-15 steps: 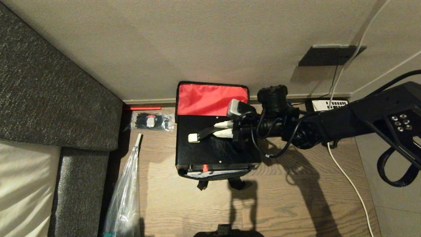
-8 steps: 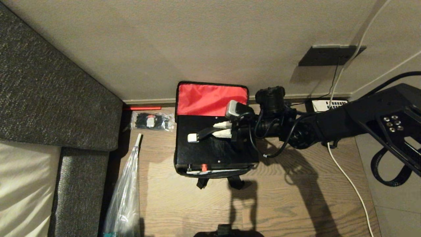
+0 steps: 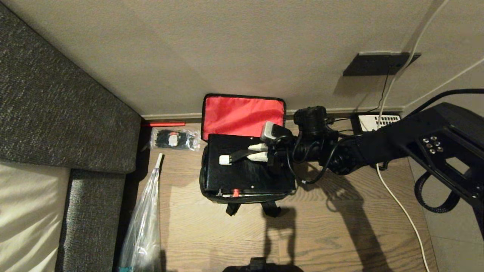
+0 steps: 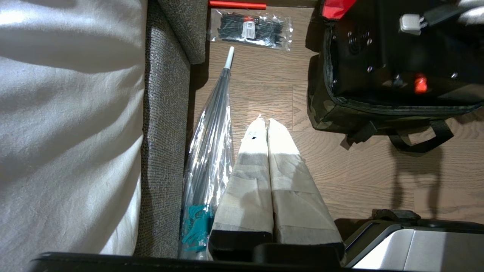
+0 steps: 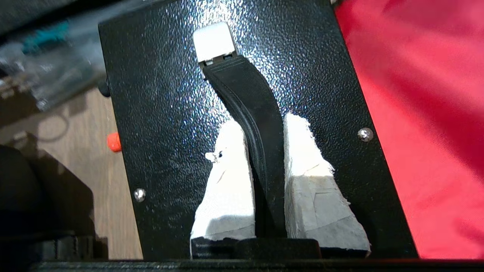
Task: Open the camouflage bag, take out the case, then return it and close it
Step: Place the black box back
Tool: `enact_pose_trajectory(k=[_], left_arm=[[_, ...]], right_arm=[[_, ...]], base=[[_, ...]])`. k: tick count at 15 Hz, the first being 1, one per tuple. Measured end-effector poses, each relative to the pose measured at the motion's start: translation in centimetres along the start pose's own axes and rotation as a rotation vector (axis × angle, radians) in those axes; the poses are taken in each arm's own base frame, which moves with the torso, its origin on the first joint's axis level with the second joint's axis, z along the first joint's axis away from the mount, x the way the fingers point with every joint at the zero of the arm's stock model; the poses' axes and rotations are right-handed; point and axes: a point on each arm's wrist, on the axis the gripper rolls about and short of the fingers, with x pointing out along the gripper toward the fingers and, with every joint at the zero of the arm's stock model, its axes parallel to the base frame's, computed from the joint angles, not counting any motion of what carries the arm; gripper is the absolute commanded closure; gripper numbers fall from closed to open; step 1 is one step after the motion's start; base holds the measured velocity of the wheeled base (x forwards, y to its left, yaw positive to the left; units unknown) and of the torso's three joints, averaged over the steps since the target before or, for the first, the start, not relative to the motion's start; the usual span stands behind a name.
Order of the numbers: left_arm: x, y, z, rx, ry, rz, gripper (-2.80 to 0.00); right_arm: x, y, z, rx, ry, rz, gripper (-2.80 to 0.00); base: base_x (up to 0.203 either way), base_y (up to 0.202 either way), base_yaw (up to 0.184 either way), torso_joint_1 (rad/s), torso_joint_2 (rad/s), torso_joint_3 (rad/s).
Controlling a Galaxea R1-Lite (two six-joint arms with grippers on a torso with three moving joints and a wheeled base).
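Note:
The camouflage bag (image 3: 245,199) stands on the wooden floor by the wall, its lid thrown back so the red lining (image 3: 242,115) faces me. The black speckled case (image 3: 234,175) sits level in the bag's mouth, its top above the rim and its red latch (image 3: 235,193) toward me. My right gripper (image 3: 254,152) reaches in from the right, shut on the case's black strap handle (image 5: 253,113), one white fingertip (image 5: 230,151) on each side. My left gripper (image 4: 263,121) hangs shut and empty over bare floor, left of the bag (image 4: 325,113).
A grey sofa (image 3: 56,113) fills the left side. A wrapped umbrella (image 3: 145,215) and a clear packet of cable ties (image 3: 174,139) lie between sofa and bag. A telephone (image 3: 378,120) and a white cable (image 3: 401,207) lie at the right by the wall.
My right gripper has sunk with the case, and the case has gone down into the bag's mouth, so the bag's rim now shows around its left and front edges. The left arm has stayed still.

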Motion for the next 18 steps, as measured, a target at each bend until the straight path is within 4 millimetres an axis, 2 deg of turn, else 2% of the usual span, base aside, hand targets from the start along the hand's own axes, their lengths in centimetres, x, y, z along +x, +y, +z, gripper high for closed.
enact_pose_trajectory(k=[6,11,12,14,16,18], left_arm=[[0.0,0.0,0.0,0.000,0.000,0.000,0.00],[0.0,0.0,0.0,0.000,0.000,0.000,0.00],[0.0,0.0,0.0,0.000,0.000,0.000,0.00],[0.0,0.0,0.0,0.000,0.000,0.000,0.00],[0.0,0.0,0.0,0.000,0.000,0.002,0.00],[0.0,0.0,0.0,0.000,0.000,0.001,0.00]], right_arm=[[1.8,-0.2,-2.5,0.002,0.024,-0.027,0.00],[3.2,-0.3,-4.0,-0.011,0.087,-0.135,0.00],[3.3,-0.1,-4.4,-0.009,0.097,-0.135,-2.80],[3.6,0.1,-5.1,0.002,0.115,-0.129,-2.80],[3.8,0.2,-4.5,-0.012,0.091,-0.131,-2.80],[3.5,0.3,-4.8,-0.002,0.126,-0.147,-2.80]], base=[[0.000,0.000,0.000,0.000,0.00,0.000],[0.000,0.000,0.000,0.000,0.00,0.000],[0.000,0.000,0.000,0.000,0.00,0.000],[0.000,0.000,0.000,0.000,0.00,0.000],[0.000,0.000,0.000,0.006,-0.02,0.008],[0.000,0.000,0.000,0.000,0.00,0.000]])
